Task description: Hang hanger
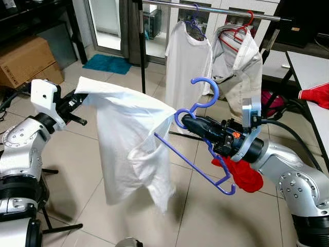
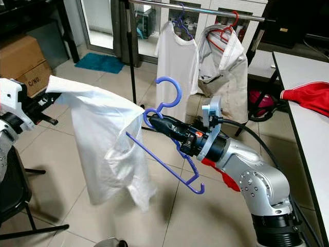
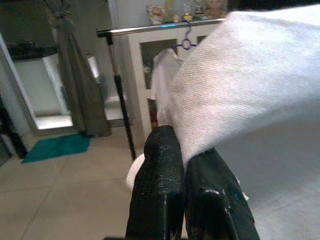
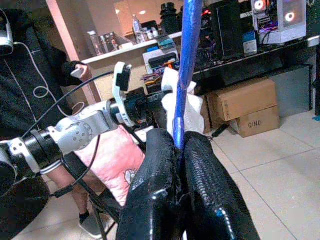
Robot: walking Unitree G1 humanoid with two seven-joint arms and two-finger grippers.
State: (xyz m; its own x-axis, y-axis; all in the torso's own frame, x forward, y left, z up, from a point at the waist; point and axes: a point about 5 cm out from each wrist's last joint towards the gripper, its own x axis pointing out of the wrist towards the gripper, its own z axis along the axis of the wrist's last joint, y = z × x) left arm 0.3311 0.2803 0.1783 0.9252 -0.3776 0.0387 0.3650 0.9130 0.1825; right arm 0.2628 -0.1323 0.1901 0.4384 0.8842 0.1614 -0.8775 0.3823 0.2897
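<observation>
Holding a blue hanger (image 1: 198,154) by its neck, the right gripper (image 1: 186,121) has its fingers closed tight on the plastic, hook up, in mid-air over the tiled floor (image 1: 92,154). One hanger arm runs into a white shirt (image 1: 131,149); the other arm slants down bare. The left gripper (image 1: 82,101) pinches the shirt's far shoulder, fingers closed on the cloth, so the shirt hangs stretched between both grippers. Behind stands a clothes rail (image 1: 216,9) with a white tee (image 1: 187,62) on a blue hanger and a beige shirt (image 1: 241,67) on a red one. Red cloth (image 1: 244,175) lies on the floor below the right arm, more red cloth (image 1: 316,95) at the near-left edge of a white table (image 1: 308,67). Cardboard box (image 1: 23,62) far left.

Right eye view: same scene.

Left wrist view: black fingers (image 3: 160,185) shut together, white cloth clamped between them; rail behind.

Right wrist view: fingers (image 4: 160,185) shut on the blue hanger stem; the left arm (image 4: 75,132) and a person in dark clothing (image 4: 30,75) beyond.
</observation>
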